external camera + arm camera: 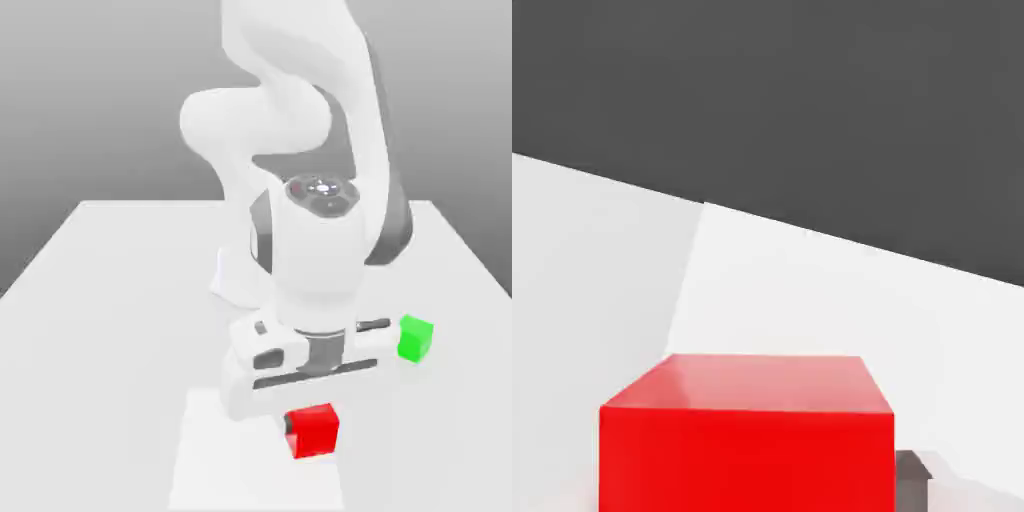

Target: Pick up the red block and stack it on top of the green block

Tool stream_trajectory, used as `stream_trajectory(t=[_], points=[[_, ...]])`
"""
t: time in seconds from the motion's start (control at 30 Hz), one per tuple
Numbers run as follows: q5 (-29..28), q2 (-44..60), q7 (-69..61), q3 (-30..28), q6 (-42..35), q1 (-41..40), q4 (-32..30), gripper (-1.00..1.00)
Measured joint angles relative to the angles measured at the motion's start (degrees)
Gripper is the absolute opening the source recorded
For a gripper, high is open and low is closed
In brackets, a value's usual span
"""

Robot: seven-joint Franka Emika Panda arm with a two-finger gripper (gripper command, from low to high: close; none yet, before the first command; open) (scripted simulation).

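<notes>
**Gripper closes on red cube**

The white arm's two-finger gripper, lowered to the white table, is clamped on the glossy red block. Next, judged: lift and carry it toward the exterior view's right, onto the nearby small green block.

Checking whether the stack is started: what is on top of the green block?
Nothing rests on the green block; its top face is bare. The red block sits apart on the table, below the tool, whose body hides its far side.
</notes>
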Motion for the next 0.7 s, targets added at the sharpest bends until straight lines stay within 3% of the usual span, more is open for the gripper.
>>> stream_trajectory(t=[0.2,0.37,0.6,0.7], points=[[7.95,-8.7,-9.63,5.47,-2.2,11.89,-5.98,-1.0],[11.4,-15.32,-15.57,9.11,-3.31,18.92,-11.28,-1.0],[12.09,-23.01,-21.16,15.34,-3.72,28.5,-18.94,-1.0],[10.02,-20.95,-20.38,16.93,-1.1,27.98,-19.61,-1.0]])
